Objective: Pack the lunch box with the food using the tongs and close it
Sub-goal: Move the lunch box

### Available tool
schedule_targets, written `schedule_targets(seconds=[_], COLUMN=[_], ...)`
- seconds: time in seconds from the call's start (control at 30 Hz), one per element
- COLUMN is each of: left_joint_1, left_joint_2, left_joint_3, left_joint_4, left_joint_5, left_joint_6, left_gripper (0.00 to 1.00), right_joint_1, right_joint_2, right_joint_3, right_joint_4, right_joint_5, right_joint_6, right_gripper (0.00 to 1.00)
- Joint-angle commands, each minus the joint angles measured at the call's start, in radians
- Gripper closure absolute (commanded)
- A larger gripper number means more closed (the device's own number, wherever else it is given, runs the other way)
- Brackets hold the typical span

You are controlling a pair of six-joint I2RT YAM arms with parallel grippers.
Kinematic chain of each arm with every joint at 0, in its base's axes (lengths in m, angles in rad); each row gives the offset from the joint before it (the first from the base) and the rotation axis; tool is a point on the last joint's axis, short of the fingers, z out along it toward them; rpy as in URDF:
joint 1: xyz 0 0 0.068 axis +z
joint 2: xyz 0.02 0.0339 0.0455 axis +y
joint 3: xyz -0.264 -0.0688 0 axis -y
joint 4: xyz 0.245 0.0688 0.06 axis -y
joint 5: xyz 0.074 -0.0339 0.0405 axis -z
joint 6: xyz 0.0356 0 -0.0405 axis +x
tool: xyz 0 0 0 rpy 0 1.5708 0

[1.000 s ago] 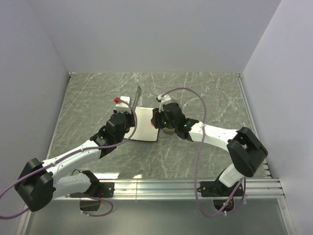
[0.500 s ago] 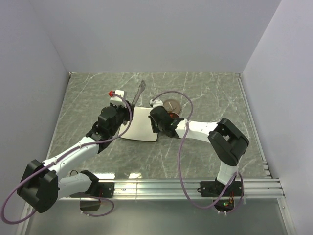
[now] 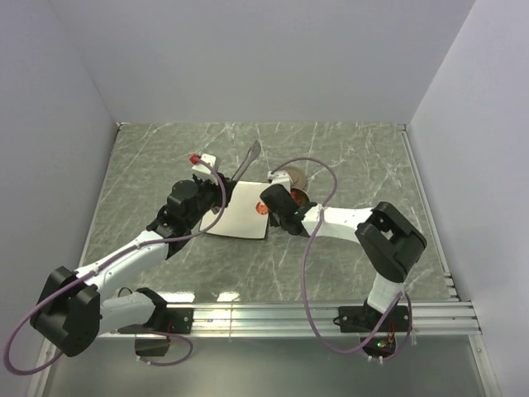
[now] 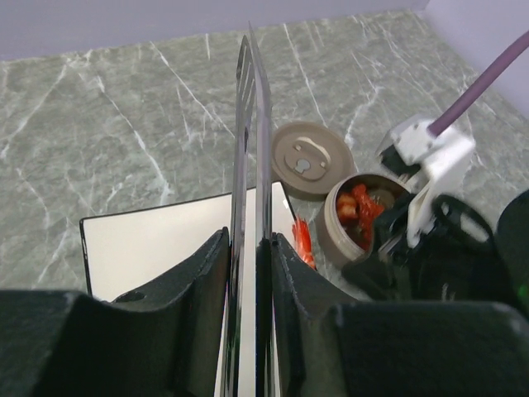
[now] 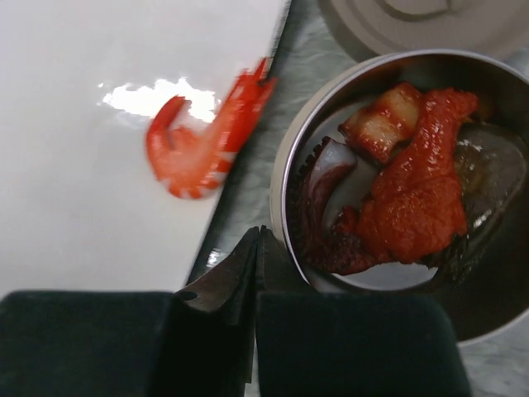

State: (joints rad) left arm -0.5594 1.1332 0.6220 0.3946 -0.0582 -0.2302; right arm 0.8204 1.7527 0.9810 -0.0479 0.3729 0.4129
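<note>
My left gripper is shut on the tongs, whose two thin silver arms lie close together and point up and away over the white plate. In the top view the tongs stick out from the left gripper toward the back. The lunch box, a round silver tin, holds several red and brown pieces of food. Its lid lies flat just behind it. One red shrimp lies at the plate's right edge. My right gripper is shut on nothing, its tips between plate and tin.
The white square plate sits mid-table between both arms. The tin and lid lie right of it. Grey walls close in the marble table on three sides. The right arm's purple cable loops above the tin.
The right gripper has shut and come down at the tin's left side. The left gripper swung the tongs' tips rightward.
</note>
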Motion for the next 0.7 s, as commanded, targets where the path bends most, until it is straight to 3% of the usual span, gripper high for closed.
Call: schedule_targets(seconds=[0.0,0.27,0.43,0.53,0.67], left_joint_1=[-0.002,-0.046,-0.158,-0.250,-0.339], left_joint_2=[0.013,0.005,-0.085,-0.137,-0.168], left_joint_3=[-0.016,-0.073,-0.140,-0.176,-0.199], left_joint_4=[0.072,0.098,0.072,0.036,-0.016], left_joint_5=[0.049,0.018,-0.086,-0.205,-0.397], left_joint_6=[0.009,0.012,-0.015,-0.046,-0.083], left_gripper=[0.69,0.68,0.68,0.67,0.65], right_joint_1=[-0.047,-0.072,-0.073,-0.072,-0.079], right_joint_2=[-0.067,-0.110,-0.241,-0.370,-0.546], right_joint_3=[-0.025,-0.061,-0.085,-0.113,-0.154], right_joint_4=[0.008,0.112,0.175,0.212,0.217], right_joint_5=[0.066,0.024,-0.015,-0.037,-0.008], right_joint_6=[0.020,-0.028,-0.080,-0.109,-0.128], right_gripper=[1.00,1.00,0.98,0.87,0.60])
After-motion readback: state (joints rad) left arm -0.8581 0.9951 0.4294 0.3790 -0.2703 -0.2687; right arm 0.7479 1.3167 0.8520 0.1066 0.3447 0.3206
